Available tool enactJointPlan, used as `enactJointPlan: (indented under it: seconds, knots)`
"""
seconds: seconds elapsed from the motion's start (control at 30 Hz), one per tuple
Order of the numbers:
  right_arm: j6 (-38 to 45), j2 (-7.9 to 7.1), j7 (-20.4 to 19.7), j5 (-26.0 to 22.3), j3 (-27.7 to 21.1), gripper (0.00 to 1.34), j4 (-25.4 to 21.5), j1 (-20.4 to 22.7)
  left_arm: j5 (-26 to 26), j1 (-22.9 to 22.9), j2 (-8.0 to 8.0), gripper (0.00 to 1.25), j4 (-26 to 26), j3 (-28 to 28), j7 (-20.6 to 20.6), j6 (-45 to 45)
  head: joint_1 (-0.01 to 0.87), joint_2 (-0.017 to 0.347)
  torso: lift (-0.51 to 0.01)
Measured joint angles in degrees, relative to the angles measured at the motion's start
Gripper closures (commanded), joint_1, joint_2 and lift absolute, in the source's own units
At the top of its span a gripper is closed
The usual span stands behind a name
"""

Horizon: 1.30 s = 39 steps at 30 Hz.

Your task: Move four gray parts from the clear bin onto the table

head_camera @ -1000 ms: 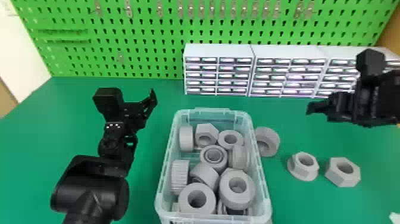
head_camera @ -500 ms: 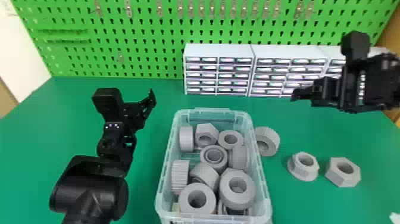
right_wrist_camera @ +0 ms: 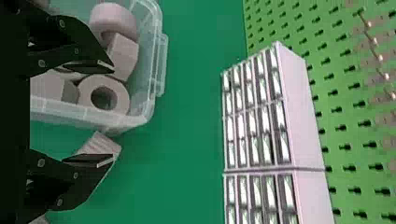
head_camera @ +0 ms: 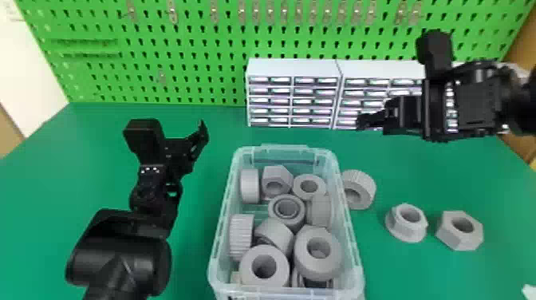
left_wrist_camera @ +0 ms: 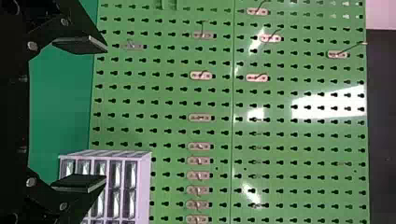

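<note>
The clear bin point(head_camera: 221, 223) holds several gray parts, among them a round ring point(head_camera: 264, 268). On the table right of it lie a ribbed gray part point(head_camera: 359, 187) touching or close to the bin wall, a flanged nut point(head_camera: 407, 222) and a hex nut point(head_camera: 460, 230). My right gripper point(head_camera: 361, 121) is above the table, behind and right of the bin; in the right wrist view my right gripper point(right_wrist_camera: 112, 114) is open and empty, with the bin point(right_wrist_camera: 140, 119) beyond it. Left of the bin my left gripper point(head_camera: 203, 135) is parked; in its wrist view the left gripper point(left_wrist_camera: 105, 114) stands open, empty.
White drawer cabinets point(head_camera: 293, 68) stand at the back of the green table point(head_camera: 191, 255), before a green pegboard point(head_camera: 199, 52). A small white item point(head_camera: 529, 292) lies at the front right corner.
My right arm has moved left and nearer to the bin, coming further into the head view. My left arm has stayed nearly still, and the gray parts lie as before.
</note>
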Motion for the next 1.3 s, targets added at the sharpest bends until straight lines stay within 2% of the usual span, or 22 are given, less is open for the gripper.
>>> enactJointPlan:
  seconds: [0.6, 0.77, 1.03, 1.3]
  knots:
    - [0.0, -4.18, 0.0, -8.6, 11.1, 0.57, 1.3, -2.7, 0.3, 0.3, 0.00, 0.28, 0.0, 0.4, 0.0, 0.0, 0.693, 0.072, -0.052]
    - [0.0, -5.33, 0.0, -11.1, 16.7, 0.57, 2.9, -3.5, 0.1, 0.0, 0.00, 0.28, 0.0, 0.7, 0.0, 0.0, 0.693, 0.072, -0.052]
    - [0.0, -7.88, 0.0, -18.4, 27.5, 0.57, 5.8, -5.5, -0.5, -0.6, 0.00, 0.28, 0.0, 1.0, 0.0, 0.0, 0.693, 0.072, -0.052]
    - [0.0, -9.67, 0.0, -21.9, 32.7, 0.56, 6.8, -6.1, -0.5, -0.7, 0.08, 0.28, 0.0, 1.5, 0.0, 0.0, 0.693, 0.072, -0.052]
